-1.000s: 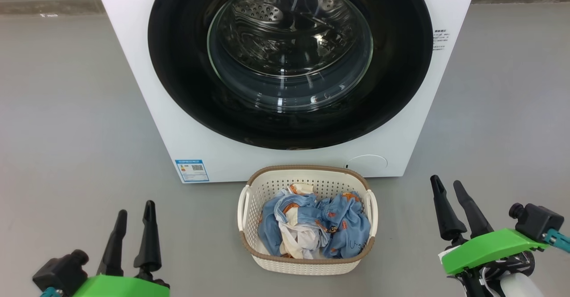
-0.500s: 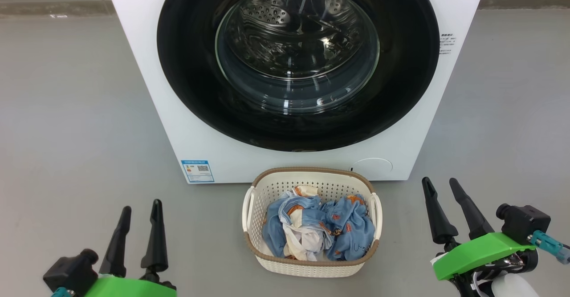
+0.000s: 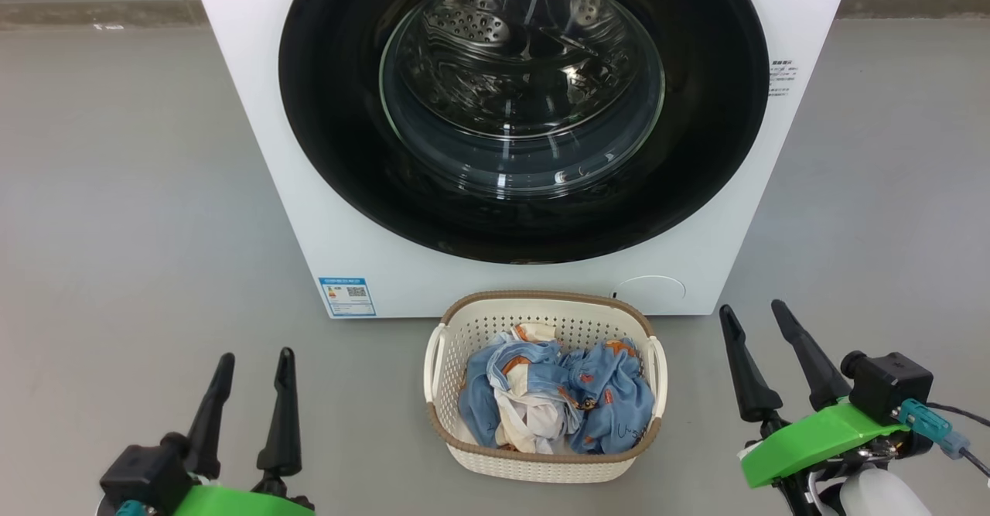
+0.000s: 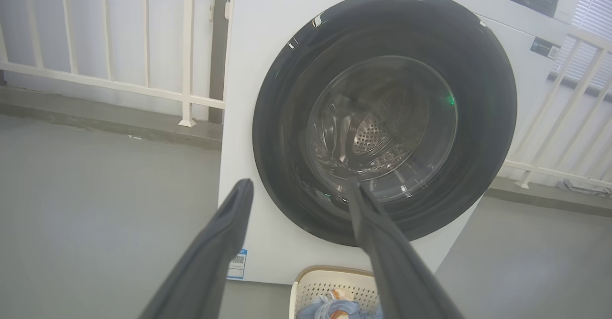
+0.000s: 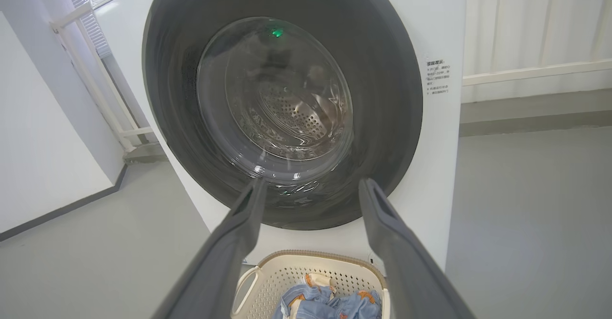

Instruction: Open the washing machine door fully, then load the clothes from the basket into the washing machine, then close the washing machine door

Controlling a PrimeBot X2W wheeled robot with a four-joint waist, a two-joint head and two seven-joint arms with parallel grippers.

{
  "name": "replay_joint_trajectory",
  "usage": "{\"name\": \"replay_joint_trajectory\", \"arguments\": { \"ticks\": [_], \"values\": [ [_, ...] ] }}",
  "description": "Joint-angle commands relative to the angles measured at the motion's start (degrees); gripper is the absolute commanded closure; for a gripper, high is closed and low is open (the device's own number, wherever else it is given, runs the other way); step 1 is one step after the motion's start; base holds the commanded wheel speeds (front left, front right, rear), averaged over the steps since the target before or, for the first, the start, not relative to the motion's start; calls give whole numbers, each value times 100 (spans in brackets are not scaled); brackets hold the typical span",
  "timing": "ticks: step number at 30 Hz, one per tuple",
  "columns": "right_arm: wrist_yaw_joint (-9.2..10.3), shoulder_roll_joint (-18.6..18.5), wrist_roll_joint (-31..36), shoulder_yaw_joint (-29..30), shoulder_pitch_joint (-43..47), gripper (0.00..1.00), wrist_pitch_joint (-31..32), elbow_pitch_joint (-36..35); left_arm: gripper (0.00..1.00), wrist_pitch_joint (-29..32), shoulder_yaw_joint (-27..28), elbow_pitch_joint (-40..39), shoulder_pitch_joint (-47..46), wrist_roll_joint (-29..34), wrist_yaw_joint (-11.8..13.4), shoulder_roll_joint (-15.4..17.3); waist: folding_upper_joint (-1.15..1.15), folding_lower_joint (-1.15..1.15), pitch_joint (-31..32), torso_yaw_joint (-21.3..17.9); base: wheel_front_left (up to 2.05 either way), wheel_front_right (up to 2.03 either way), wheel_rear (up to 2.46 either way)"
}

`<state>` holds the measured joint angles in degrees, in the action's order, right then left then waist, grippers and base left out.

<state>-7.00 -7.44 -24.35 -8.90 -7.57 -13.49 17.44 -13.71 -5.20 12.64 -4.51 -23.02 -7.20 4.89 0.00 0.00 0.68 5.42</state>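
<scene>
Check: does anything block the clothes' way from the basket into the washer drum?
Yes. The large round glossy black door with a clear glass window is shut over the opening of the white boxy washing machine, right behind the cream perforated plastic basket holding the light blue bear-print clothes.

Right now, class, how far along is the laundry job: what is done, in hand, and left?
Done: nothing yet; the washing machine door sits shut against the washing machine, and the clothes lie in the basket. In hand: nothing; the left pincer and right pincer hover open and empty either side of the basket. Left: open the door, load the clothes, close it.
</scene>
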Motion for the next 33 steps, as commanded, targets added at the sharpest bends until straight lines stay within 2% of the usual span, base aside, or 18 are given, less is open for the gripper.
{"name": "replay_joint_trajectory", "arguments": {
  "ticks": [1,13,33],
  "values": [
    [-47,-66,196,-130,-228,0,-107,-165,0,-86,148,-122,-286,203,-28,124,0,0,2,4,0,0,0],
    [-48,5,360,134,-176,0,-151,-261,0,-129,203,-157,-294,264,-29,126,0,0,-18,6,0,0,0],
    [-48,41,337,99,-191,0,-151,-113,0,-129,263,-130,-298,312,-29,117,0,0,-19,-3,0,0,0]
  ]
}}
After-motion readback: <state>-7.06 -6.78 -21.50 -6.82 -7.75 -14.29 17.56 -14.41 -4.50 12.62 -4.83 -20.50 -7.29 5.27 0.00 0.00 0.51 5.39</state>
